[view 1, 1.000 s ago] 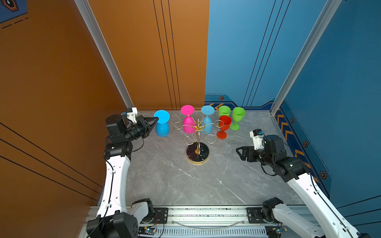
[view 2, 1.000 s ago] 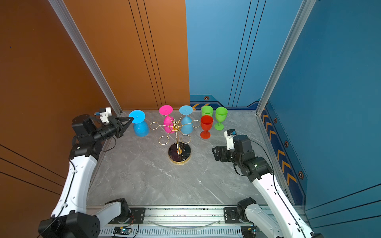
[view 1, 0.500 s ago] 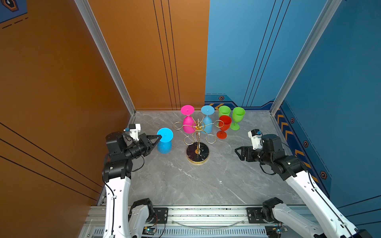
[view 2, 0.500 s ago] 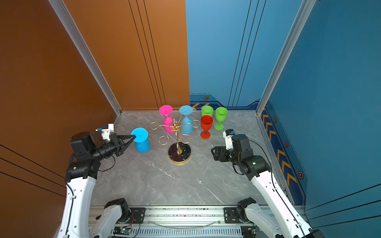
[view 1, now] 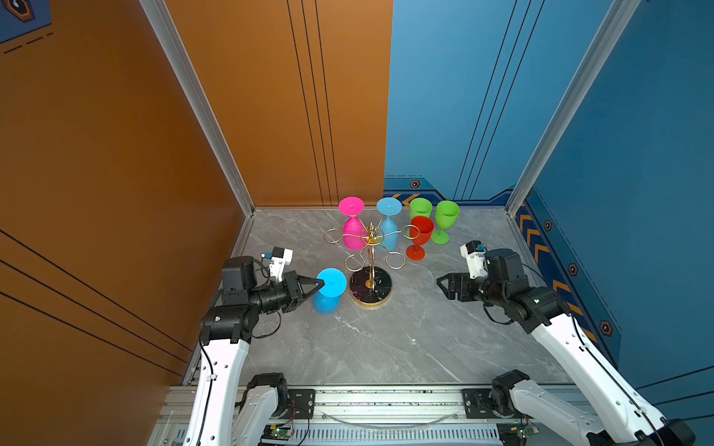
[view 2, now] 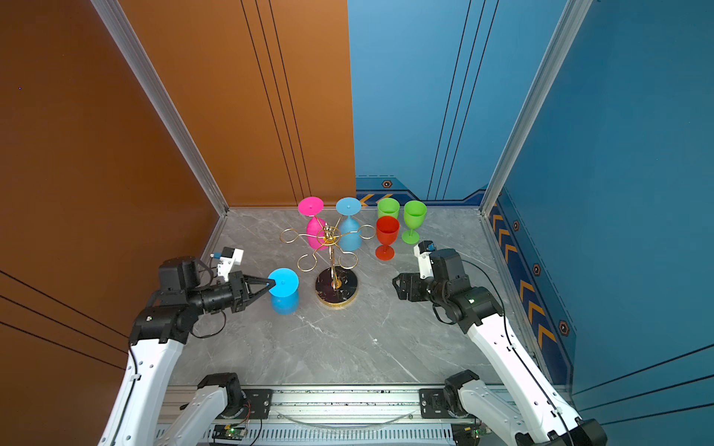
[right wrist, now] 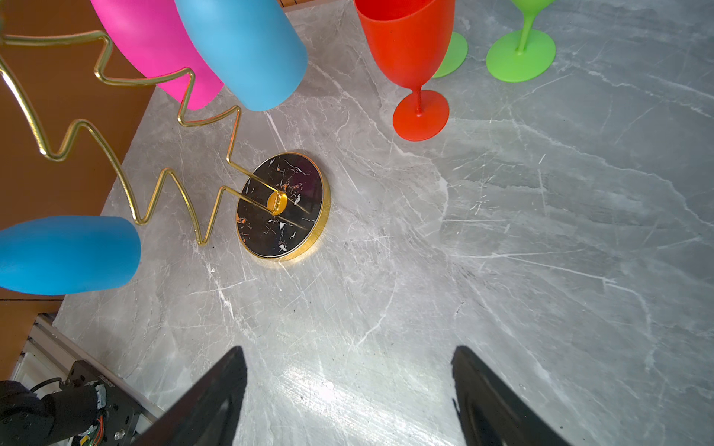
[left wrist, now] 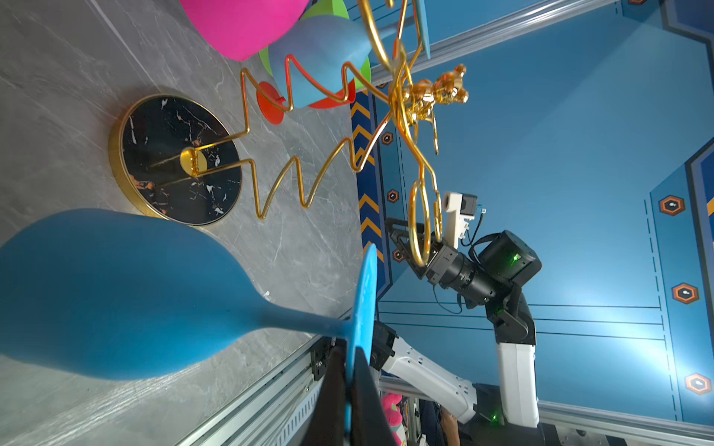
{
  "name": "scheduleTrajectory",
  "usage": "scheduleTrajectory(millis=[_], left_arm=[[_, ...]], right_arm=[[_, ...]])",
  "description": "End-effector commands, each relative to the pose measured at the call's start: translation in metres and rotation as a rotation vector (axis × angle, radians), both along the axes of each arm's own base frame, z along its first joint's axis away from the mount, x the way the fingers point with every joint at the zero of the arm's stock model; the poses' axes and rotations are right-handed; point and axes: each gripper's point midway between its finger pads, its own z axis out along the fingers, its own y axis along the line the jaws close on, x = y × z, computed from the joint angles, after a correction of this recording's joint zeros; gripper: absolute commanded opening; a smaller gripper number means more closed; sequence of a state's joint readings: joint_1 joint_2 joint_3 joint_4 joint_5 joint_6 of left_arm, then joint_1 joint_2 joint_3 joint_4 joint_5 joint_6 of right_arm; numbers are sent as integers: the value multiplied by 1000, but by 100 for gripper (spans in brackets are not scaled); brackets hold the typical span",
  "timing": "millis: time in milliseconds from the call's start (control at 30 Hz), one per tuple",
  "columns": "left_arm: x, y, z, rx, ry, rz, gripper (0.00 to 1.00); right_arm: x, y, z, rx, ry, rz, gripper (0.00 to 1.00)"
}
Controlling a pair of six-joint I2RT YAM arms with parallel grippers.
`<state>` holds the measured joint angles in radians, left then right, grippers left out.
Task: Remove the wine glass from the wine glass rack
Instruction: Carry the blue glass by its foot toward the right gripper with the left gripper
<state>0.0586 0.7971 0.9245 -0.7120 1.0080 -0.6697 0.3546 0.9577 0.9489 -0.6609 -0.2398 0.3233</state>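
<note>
**Top views.** In both top views, check the left pincer (view 1: 320, 285) (view 2: 272, 285): its jaws are pressed together on the edge of the blue glass's (view 1: 327, 297) (view 2: 284, 297) foot. The glass is matte blue and inverted, with the flat round foot uppermost and the bowl below the tips. It is off the rack (view 1: 371, 247) (view 2: 329, 241), which stands just past the tips, between the two pincers. The rack is thin gold wire with curled loop arms on a round black marbled base with a gold rim. A pink glass (view 1: 353, 233) and a second blue one (view 1: 388, 231) hang from the arms farthest from both pincers. The right pincer (view 1: 440, 286) (view 2: 396, 287) is spread, holds nothing, and points at the rack.

**Left wrist view.** Confirm the grip: the thin foot disc sits edge-on between the dark fingers (left wrist: 365, 401), pinched at its rim. The blue glass (left wrist: 116, 293) shows a slim stem widening into a tulip bowl. You cannot tell whether its mouth touches the table (left wrist: 58, 77). The rack (left wrist: 177, 158) shows a zigzag wire stem and a small gold figure on top.

**Right wrist view.** The right pincer (right wrist: 347, 351) has both jaws wide apart over bare table (right wrist: 541, 251). The rack (right wrist: 282, 204) base lies ahead of the tips. The blue glass (right wrist: 65, 255) is beyond the rack. A red glass (right wrist: 409, 50) stands upright ahead.
</note>
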Motion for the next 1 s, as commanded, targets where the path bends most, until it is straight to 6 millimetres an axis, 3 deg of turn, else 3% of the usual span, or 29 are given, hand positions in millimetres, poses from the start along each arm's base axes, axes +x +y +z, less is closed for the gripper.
scheduleTrajectory(millis=[0, 433, 867, 967], left_arm=[[-22, -13, -4, 1, -14, -106, 0], [-52, -53, -3, 11, -35, -354, 0], [-83, -99, -12, 245, -201, -564, 0], [-89, -109, -3, 277, -272, -600, 0]], right_arm=[[4, 5, 11, 20, -11, 0, 84], [8, 22, 2, -7, 27, 39, 84], [9, 30, -8, -5, 74, 61, 84], [9, 31, -13, -7, 95, 61, 84]])
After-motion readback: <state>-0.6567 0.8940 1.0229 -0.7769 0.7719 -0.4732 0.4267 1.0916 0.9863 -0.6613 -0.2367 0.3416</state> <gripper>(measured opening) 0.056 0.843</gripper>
